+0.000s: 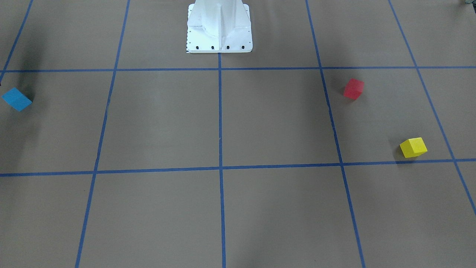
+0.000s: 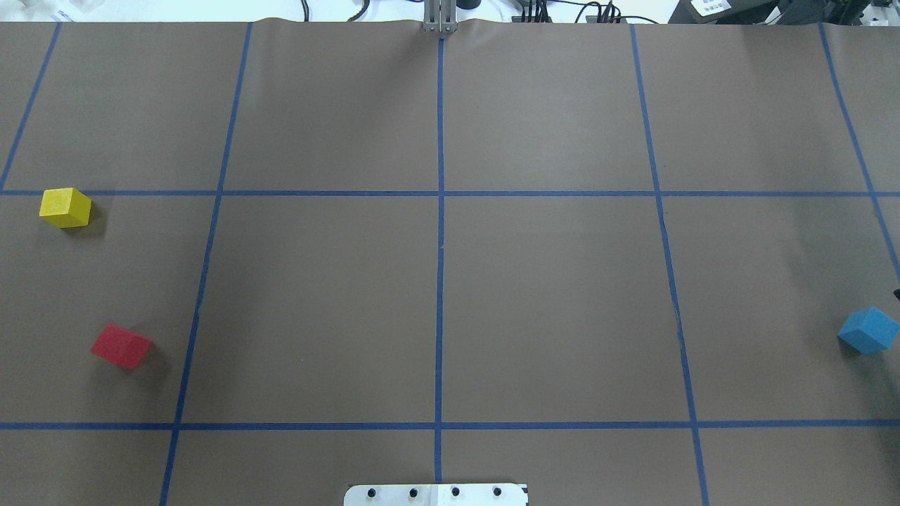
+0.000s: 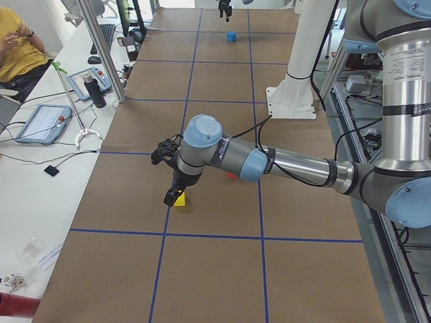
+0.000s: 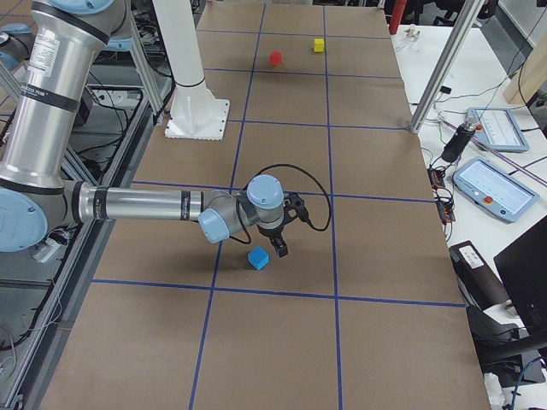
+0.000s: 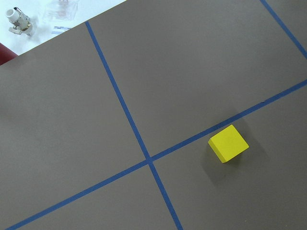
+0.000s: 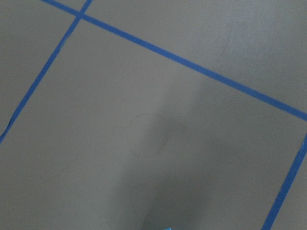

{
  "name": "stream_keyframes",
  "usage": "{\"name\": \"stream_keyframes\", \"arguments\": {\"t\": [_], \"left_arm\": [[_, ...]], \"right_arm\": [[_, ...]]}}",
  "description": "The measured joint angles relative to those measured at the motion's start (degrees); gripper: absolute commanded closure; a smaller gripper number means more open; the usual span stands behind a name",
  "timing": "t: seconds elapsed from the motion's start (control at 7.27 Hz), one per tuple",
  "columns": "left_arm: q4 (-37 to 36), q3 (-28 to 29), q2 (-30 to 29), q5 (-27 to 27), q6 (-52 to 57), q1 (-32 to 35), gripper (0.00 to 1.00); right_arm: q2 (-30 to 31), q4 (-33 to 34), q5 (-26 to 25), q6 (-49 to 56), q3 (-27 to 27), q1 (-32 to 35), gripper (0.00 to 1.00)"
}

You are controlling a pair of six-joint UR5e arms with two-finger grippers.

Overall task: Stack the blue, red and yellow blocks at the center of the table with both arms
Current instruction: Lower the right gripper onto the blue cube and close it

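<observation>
Although probably light and rigid, treat the yellow block (image 2: 65,208), red block (image 2: 121,346) and blue block (image 2: 868,331) as smooth-sided: pinch squarely across two flat opposite faces, lest one twist out. Find yellow and red on the table (image 2: 548,302) at the robot's left, well apart, and blue near the right edge, with none at center. Cannot tell finger spacing on the left gripper (image 3: 174,195), close over yellow, and the right gripper (image 4: 278,248), just beside blue.
</observation>
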State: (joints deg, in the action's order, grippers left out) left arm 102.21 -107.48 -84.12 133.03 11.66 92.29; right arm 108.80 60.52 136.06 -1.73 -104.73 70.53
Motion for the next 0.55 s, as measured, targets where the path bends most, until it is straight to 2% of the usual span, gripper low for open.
{"name": "stream_keyframes", "arguments": {"t": [0.55], "left_arm": [[0.0, 0.2, 0.1, 0.0, 0.2, 0.0, 0.00]], "right_arm": [[1.5, -0.5, -2.5, -2.8, 1.3, -6.5, 0.03]]}}
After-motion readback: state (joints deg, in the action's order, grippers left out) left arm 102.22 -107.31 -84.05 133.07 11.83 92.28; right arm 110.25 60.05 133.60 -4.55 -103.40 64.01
